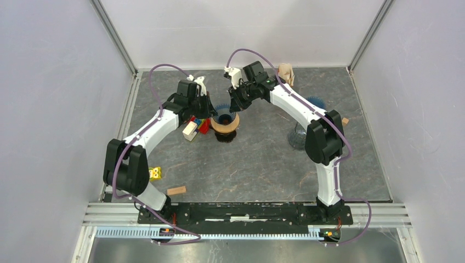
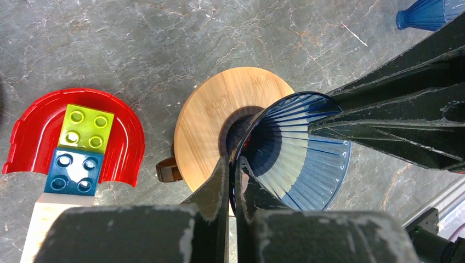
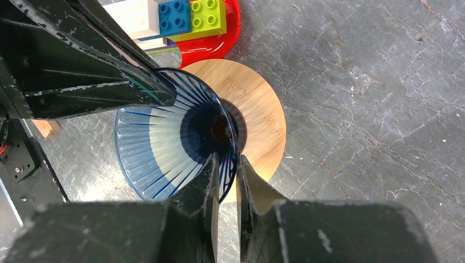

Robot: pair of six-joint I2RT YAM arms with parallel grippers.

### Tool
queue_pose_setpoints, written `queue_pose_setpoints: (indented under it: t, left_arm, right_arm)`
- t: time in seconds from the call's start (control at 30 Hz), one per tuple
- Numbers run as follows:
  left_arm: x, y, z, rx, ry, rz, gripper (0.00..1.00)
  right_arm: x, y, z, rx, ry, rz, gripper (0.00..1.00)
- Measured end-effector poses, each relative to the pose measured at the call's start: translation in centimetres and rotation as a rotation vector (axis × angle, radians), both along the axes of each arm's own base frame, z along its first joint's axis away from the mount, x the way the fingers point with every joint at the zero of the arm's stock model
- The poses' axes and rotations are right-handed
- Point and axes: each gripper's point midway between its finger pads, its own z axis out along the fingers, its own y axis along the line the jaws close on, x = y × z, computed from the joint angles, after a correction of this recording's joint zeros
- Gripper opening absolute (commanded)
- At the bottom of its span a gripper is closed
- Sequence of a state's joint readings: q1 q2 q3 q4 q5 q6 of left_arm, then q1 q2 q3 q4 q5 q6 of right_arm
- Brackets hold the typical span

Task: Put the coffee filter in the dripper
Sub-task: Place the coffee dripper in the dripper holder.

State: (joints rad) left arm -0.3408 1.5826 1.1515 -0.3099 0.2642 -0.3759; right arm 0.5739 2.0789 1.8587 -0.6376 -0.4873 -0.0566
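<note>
Here, a red curved piece [image 2: 126,126] with lime and blue Duplo bricks [image 2: 88,127] sits just left of the dripper. The left fingers [image 2: 225,172] are pinched shut on the blue ribbed dripper [image 2: 296,159] at its rim, over its round wooden base [image 2: 214,115]; the right fingers [image 3: 216,170], narrowly parted, grip the opposite rim. The tan coffee filter [image 1: 285,73] lies at the back of the counter [image 1: 257,164], well apart

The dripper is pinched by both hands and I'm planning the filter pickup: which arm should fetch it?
Right. The tan folded paper, likely the filter, lies at the far edge just beyond the right hand; the left hand can steady the dripper.
</note>
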Motion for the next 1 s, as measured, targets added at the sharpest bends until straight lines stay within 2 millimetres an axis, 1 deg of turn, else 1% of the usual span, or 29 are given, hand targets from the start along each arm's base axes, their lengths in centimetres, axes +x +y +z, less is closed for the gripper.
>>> queue_pose_setpoints:
  t: [1.0]
  left_arm:
    - [-0.25,-0.02,-0.81,-0.007,0.017,-0.007,0.02]
  right_arm:
    - [-0.21,0.34,-0.54,0.005,-0.09,-0.013,0.0]
